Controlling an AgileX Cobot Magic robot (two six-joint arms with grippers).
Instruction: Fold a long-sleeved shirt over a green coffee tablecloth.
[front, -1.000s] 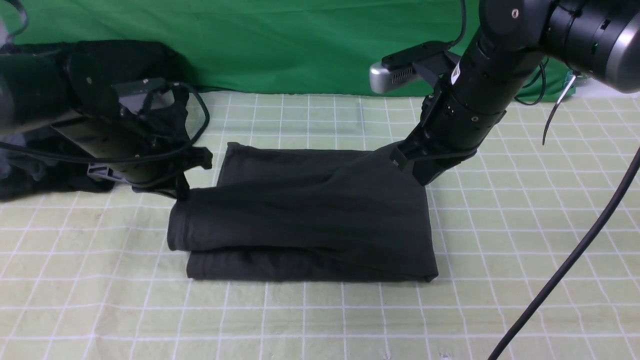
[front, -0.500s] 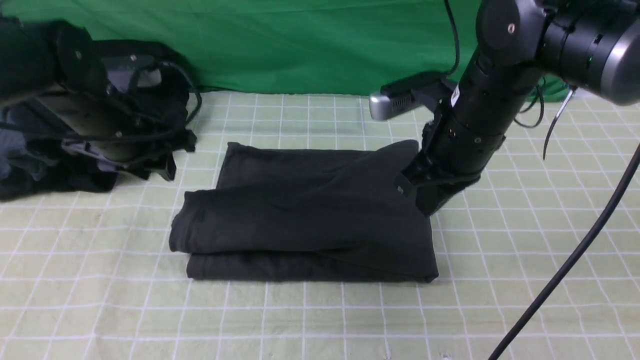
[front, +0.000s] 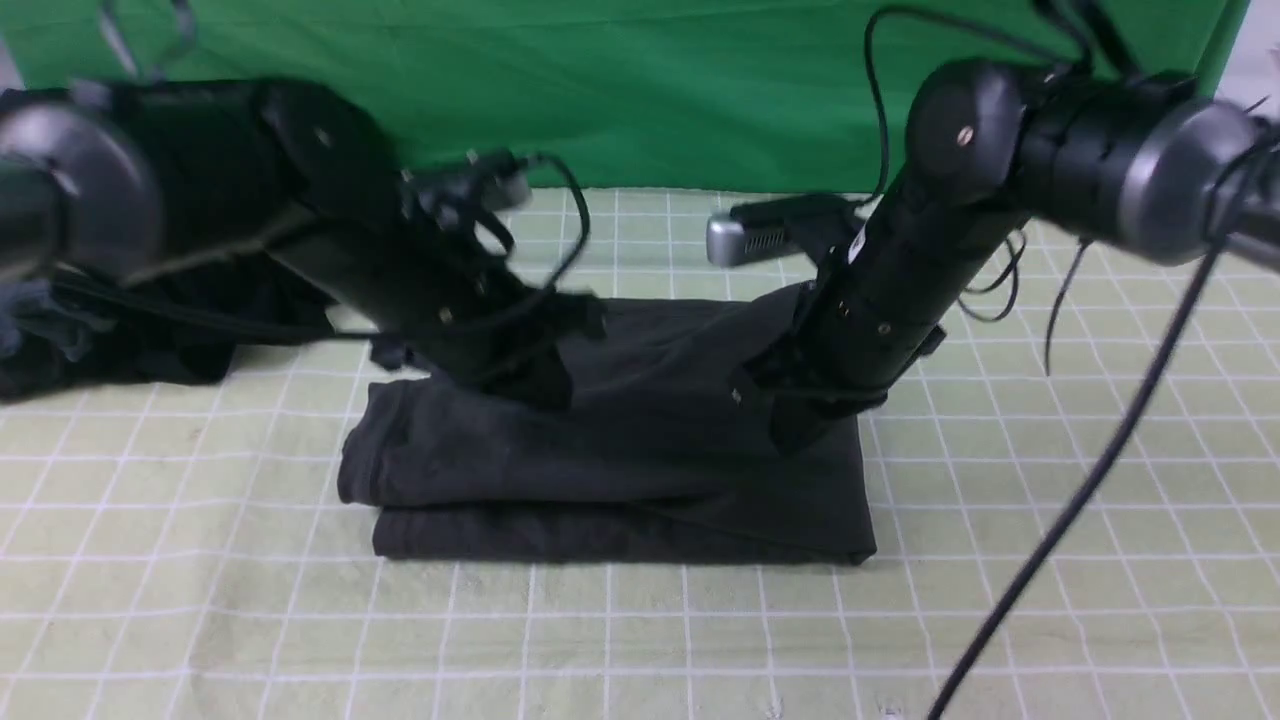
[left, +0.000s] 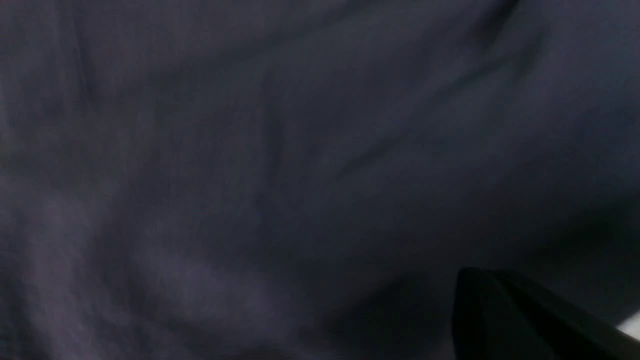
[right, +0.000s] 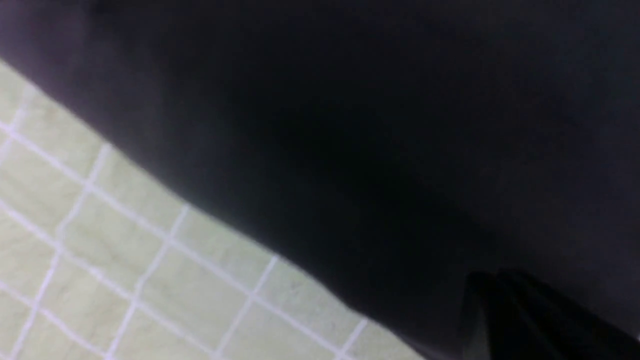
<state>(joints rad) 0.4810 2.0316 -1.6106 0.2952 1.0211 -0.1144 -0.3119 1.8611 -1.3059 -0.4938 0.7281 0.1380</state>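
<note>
Left gripper: you see the left gripper (front: 545, 385) above the shirt, near its left half. Its jaws are pressed together. No cloth is pinched between them.
Right gripper: the right gripper (front: 785, 435) is above the right part of the shirt. Its jaws are pressed together too. You cannot tell if it pinches the cloth.
Shirt: the shirt (front: 620, 470) is dark grey and folded into a wide flat bundle. It lies in the middle of the tablecloth. A rolled edge sits on top of a flat layer at the front.
Tablecloth: the tablecloth (front: 200, 600) is pale green with thin white lines that make small squares. It lies under the shirt and spreads out all around it.
Left wrist view: you see only grey cloth (left: 250, 175) up close, with soft creases, and a dark tip in one corner.
Right wrist view: you see dark cloth (right: 375, 125) up close and a piece of the tablecloth (right: 100, 250) beside it.
Clothes pile: a black clothes pile (front: 120, 340) lies far left, apart from the shirt.
Backdrop: a plain green backdrop (front: 600, 90) hangs at the back.
</note>
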